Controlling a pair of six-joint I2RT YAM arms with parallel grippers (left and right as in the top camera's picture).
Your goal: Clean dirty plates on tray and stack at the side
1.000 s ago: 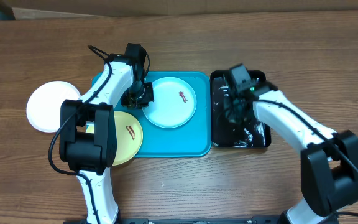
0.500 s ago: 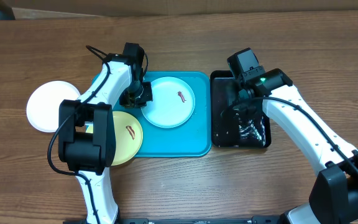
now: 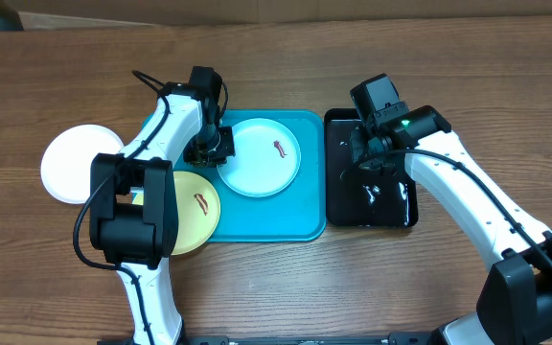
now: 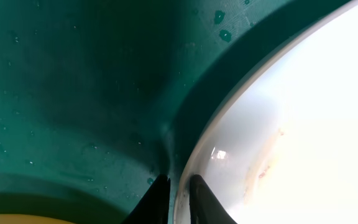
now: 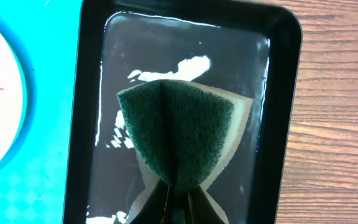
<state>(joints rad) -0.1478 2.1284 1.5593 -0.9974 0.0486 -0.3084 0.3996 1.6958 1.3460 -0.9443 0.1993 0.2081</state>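
On the two trays: plates and one sponge

Inside the turquoise tray (image 3: 295, 216) lies the pale aqua plate (image 3: 262, 158) with a reddish smear (image 3: 282, 148). The left gripper (image 4: 178, 186) straddles its rim. The yellow-green plate (image 3: 195, 206) overhangs that tray's corner, and the white plate (image 3: 70, 163) sits on the table (image 3: 448, 57). Above the wet black tray (image 5: 284, 93), the right gripper (image 5: 178, 190) squeezes a folded green sponge (image 5: 179, 130).

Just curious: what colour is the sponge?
The sponge is dark green, pale underneath; right wrist view.
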